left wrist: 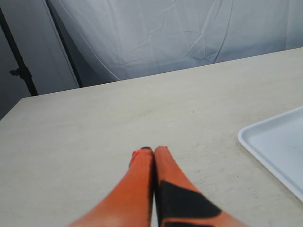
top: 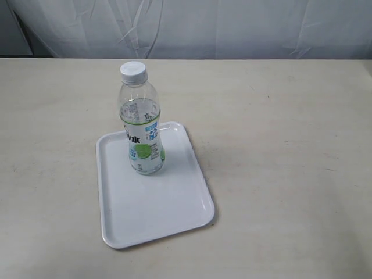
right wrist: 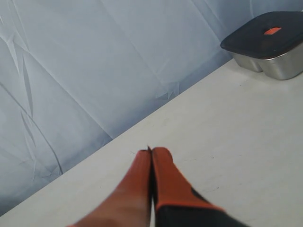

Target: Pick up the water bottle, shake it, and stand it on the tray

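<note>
The water bottle (top: pixel 141 119) stands upright on the far part of the white tray (top: pixel 168 209), clear with a white cap and a lime label. Neither gripper shows in the exterior view. In the left wrist view my left gripper (left wrist: pixel 150 150) is shut with nothing between its orange fingers, above bare table, and a corner of the tray (left wrist: pixel 279 151) lies off to one side. My right gripper (right wrist: pixel 151 151) is shut and empty too, over bare table near the backdrop. The bottle is out of both wrist views.
The pale table (top: pixel 279 145) ends at a white cloth backdrop (top: pixel 192 26). A metal container with a dark lid (right wrist: pixel 272 42) sits on the table by the backdrop in the right wrist view. A dark stand (left wrist: pixel 19 61) rises beyond the table's corner.
</note>
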